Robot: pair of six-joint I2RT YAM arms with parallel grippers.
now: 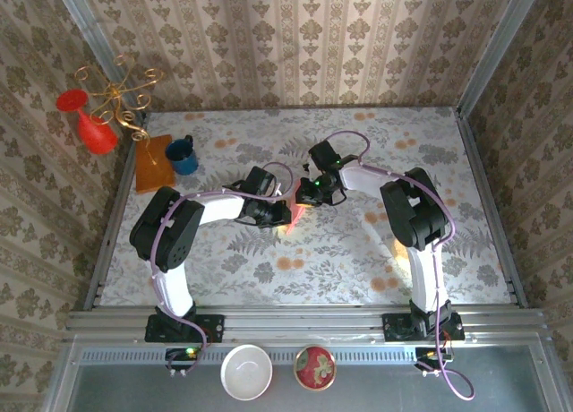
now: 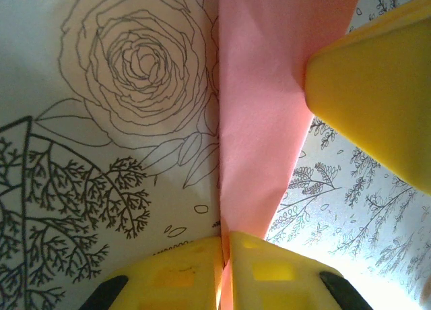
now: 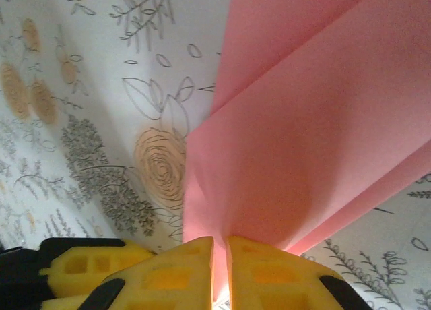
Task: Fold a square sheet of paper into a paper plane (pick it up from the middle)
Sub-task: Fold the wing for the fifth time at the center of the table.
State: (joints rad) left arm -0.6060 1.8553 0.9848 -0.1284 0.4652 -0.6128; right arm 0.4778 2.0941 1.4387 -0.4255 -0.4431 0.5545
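The salmon-pink paper [image 1: 294,218], folded into layers, is held up over the middle of the table between both grippers. My left gripper [image 2: 225,246] is shut on its narrow folded edge, and the paper [image 2: 262,108] runs upward from the yellow fingers [image 2: 182,269]. The right gripper's yellow finger [image 2: 377,87] presses the paper from the right. My right gripper [image 3: 220,246] is shut on the wider layered part of the paper [image 3: 303,135], whose flaps spread out above. In the top view the left gripper [image 1: 277,208] and right gripper [image 1: 309,193] meet tip to tip.
A blue mug [image 1: 183,155] stands just right of an orange-brown board [image 1: 150,166] at the back left, beside a red vase [image 1: 94,125] and a gold wire stand [image 1: 116,94]. A white bowl [image 1: 246,372] and a red bowl [image 1: 315,367] sit below the table's near rail.
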